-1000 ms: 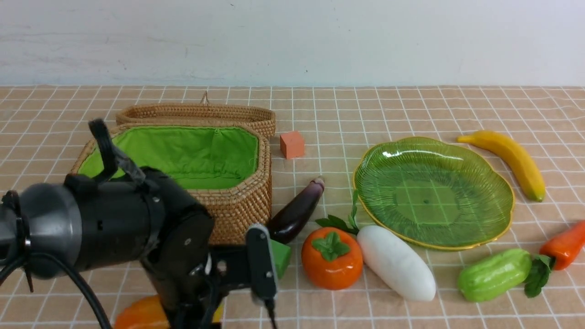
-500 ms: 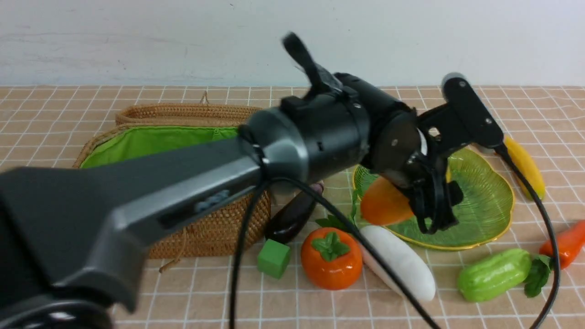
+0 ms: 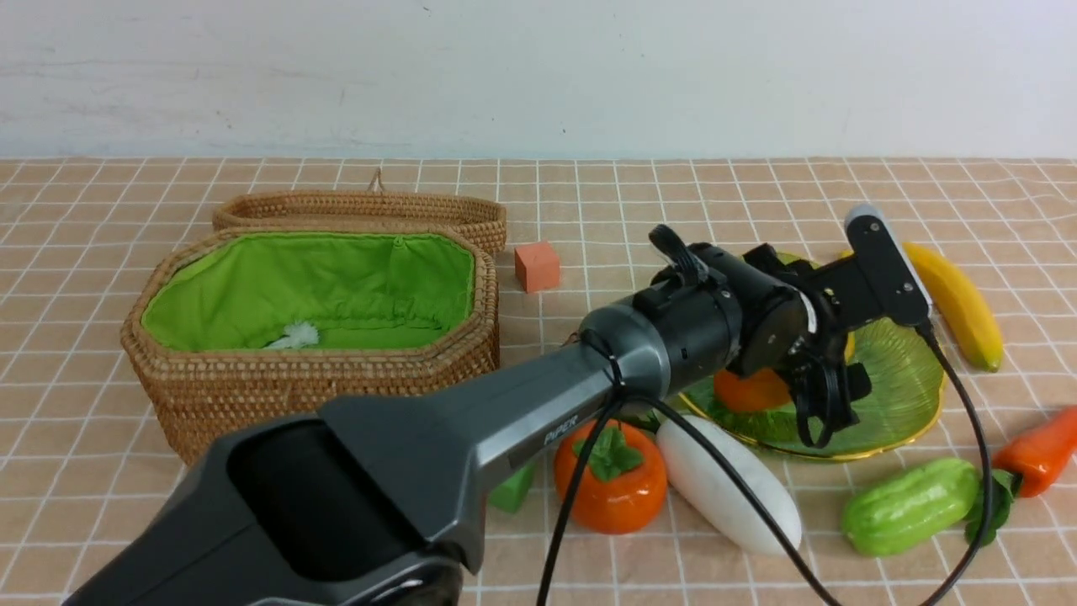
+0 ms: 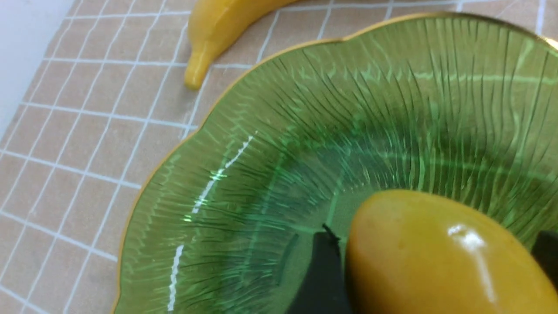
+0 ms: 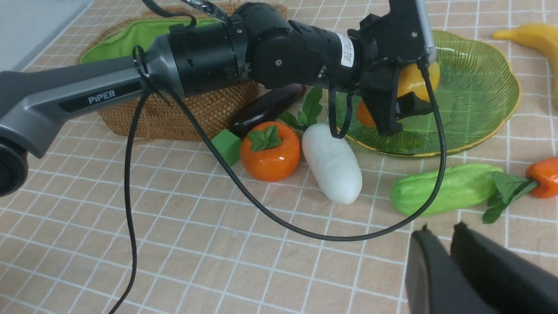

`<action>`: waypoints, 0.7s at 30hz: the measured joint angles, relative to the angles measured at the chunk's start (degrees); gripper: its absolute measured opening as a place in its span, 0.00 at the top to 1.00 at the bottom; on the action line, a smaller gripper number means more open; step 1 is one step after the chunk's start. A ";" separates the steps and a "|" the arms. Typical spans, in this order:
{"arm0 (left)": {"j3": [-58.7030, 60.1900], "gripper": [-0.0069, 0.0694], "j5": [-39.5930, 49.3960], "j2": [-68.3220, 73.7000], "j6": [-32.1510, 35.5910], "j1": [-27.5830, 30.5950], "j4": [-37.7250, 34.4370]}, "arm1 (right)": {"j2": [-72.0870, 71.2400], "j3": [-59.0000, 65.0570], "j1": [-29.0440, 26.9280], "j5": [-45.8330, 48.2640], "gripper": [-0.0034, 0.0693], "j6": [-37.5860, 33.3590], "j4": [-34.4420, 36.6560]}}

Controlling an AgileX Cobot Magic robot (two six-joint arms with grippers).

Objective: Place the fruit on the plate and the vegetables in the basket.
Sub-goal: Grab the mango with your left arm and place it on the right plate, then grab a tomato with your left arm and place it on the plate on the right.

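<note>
Seemingly low over the plate [image 3: 900, 396], the left gripper [image 3: 823, 396] straddles the mango [image 3: 747, 390] in the front view. The mango lies flat, its orange end poking out past the fingers toward the robot's left. From the left wrist, the mango fills the gap between both fingers [image 4: 322, 270], down in the dish; gripped or let go, I cannot tell. From the right wrist, the right gripper [image 5: 451, 244] is nearly closed and empty, with the mango well ahead of it.

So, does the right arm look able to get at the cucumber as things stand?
Probably yes. The cucumber lies in the open just ahead of the right end effector. Only the left arm's cable hangs close over it and might snag.
</note>
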 joint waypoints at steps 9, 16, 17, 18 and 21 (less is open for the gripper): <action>-0.19 0.09 12.40 -5.24 -1.17 0.04 -7.56 | 0.00 0.00 0.00 0.19 0.83 0.00 -0.16; -0.49 0.64 44.12 -22.87 -25.64 -0.14 -2.60 | 0.00 0.00 0.00 0.19 0.82 0.00 -0.21; -0.49 0.72 45.31 -23.88 -28.01 -0.14 -0.90 | 0.00 0.00 0.00 0.19 0.82 0.00 -0.21; -0.42 0.80 46.38 -25.21 -30.26 -0.14 0.27 | 0.00 0.00 0.00 0.19 0.82 0.00 -0.21; 2.42 0.93 47.02 -29.91 -36.76 -0.14 3.96 | 0.00 0.00 0.06 0.19 0.82 0.00 -0.45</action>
